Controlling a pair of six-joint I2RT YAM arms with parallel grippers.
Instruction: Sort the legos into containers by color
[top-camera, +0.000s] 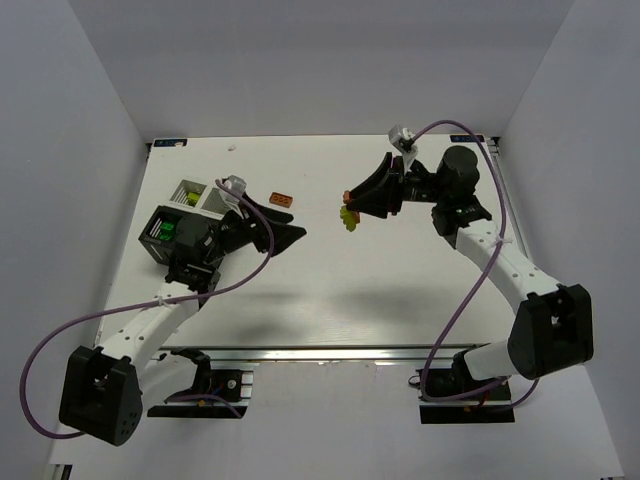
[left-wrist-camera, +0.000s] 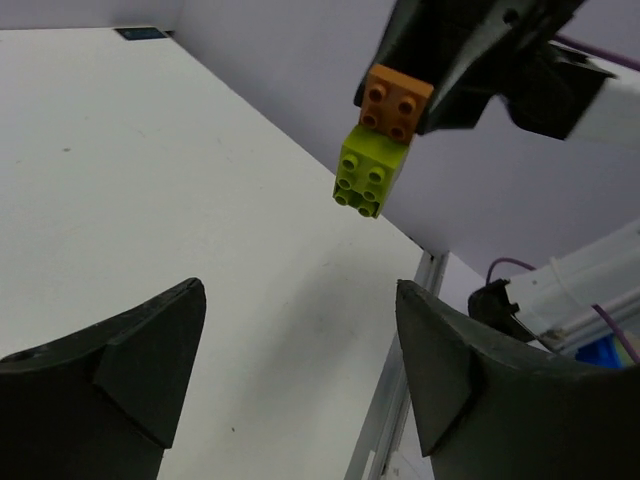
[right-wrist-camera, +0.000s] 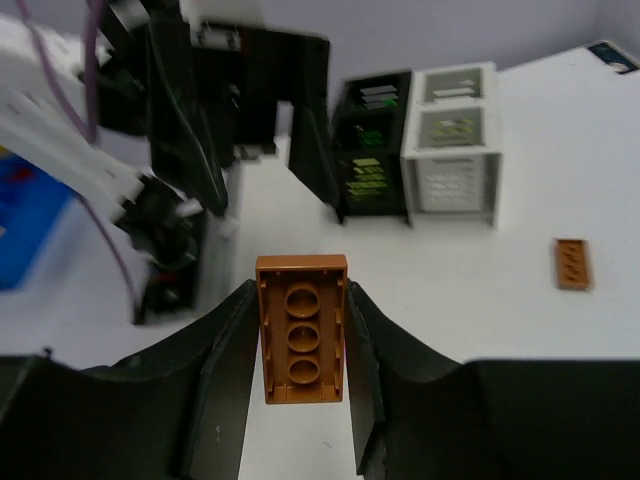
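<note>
right hand (top-camera: 358, 203) — orange brick (right-wrist-camera: 301, 342) pinched inside; lime brick (left-wrist-camera: 370, 172) attached, beyond tips

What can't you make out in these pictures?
- Right wrist: the lime brick is hidden behind the orange brick in the right gripper.
- Top external: black container contents, partly covered by the left arm.
- Left wrist: the white container and the black one are out of frame.

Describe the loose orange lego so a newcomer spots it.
Start at the white container, far left of the table. To its right a thin orange plate lies flat, alone on the tabletop. The only other orange brick is held in the right pincer, joined to a lime one.
</note>
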